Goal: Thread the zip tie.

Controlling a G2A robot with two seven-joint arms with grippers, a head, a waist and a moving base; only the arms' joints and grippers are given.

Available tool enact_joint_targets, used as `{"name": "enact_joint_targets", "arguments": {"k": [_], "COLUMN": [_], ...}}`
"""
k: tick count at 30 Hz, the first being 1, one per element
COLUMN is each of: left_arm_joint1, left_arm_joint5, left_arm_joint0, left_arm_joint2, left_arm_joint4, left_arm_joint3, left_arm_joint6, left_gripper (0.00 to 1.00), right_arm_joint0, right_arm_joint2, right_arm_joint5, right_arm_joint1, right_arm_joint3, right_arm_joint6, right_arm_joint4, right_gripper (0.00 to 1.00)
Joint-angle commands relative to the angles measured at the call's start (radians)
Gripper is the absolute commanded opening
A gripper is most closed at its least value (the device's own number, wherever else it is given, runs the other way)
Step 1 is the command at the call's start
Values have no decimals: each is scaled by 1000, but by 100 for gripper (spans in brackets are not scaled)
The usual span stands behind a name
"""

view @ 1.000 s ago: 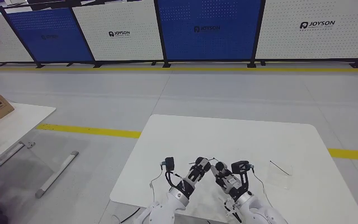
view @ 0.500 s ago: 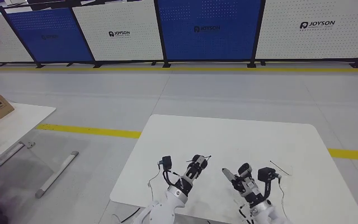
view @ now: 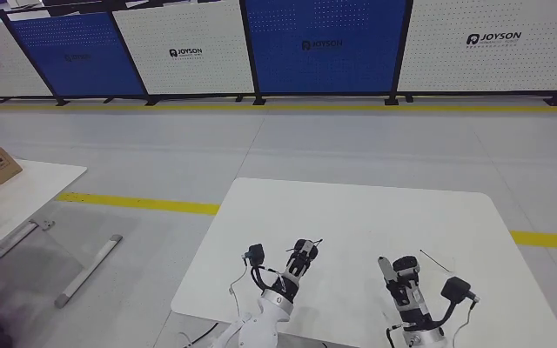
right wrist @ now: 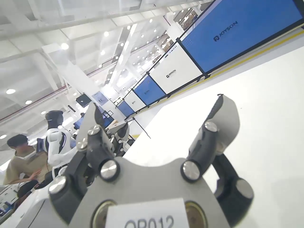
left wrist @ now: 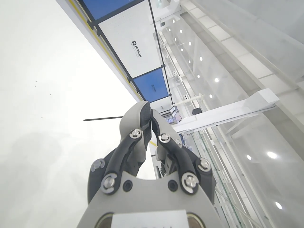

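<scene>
Since the earlier frames, the right tool [view: 396, 266] has drawn away from the left tool [view: 302, 253]. The two were nearly touching at the near middle of the worktop [view: 365, 209]; the right tool now sits well apart on the near right. The left tool has barely shifted.

Left tool: clenched on the zip tie [left wrist: 102, 119], with the strap pinched between the pads and one straight, thin end projecting sideways above the worktop. No loop is visible. The head is hidden, so which end projects cannot be told.

Right tool: released, fingers spread, holding nothing.

Hazards, as judged from this state:
1. Pivoting. The strap is pinched at one narrow point, so a push from the right tool may rotate it in the pads and spoil the alignment of tip and head.
2. Missed pickup. The free end is thin and likely springy, and a tool closing slightly off line may flick it aside.
3. Wrong part. A second zip tie [view: 435, 259] lies on the worktop near the right tool, to its far right. A low approach may sweep or catch it.
</scene>
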Motion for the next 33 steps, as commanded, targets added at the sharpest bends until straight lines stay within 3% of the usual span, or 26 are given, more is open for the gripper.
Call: {"name": "enact_joint_targets", "arguments": {"k": [1, 4, 9, 15, 18, 33], "left_arm_joint1": [0, -2, -8, -22, -32, -32], "left_arm_joint5": [0, 6, 32, 45, 44, 44], "left_arm_joint0": [0, -3, -3, -28, -47, -47], "left_arm_joint2": [0, 1, -19, -6, 19, 19], "left_arm_joint4": [0, -1, -34, 22, 80, 80], "left_arm_joint3": [0, 5, 19, 68, 100, 100], "left_arm_joint6": [0, 6, 76, 205, 285, 285], "left_gripper": [0, 0, 0, 0, 0, 0], "right_arm_joint0": [0, -3, -54, -93, -94, -94], "right_arm_joint2": [0, 17, 105, 181, 195, 195], "right_arm_joint5": [0, 0, 0, 4, 34, 34], "right_arm_joint1": [0, -2, 4, 3, 2, 2], "right_arm_joint3": [0, -10, -44, -43, -36, -36], "right_arm_joint6": [0, -5, -47, -82, -94, -94], "right_arm_joint4": [0, 101, 243, 403, 423, 423], "right_gripper": [100, 100, 100, 100, 100, 100]}}
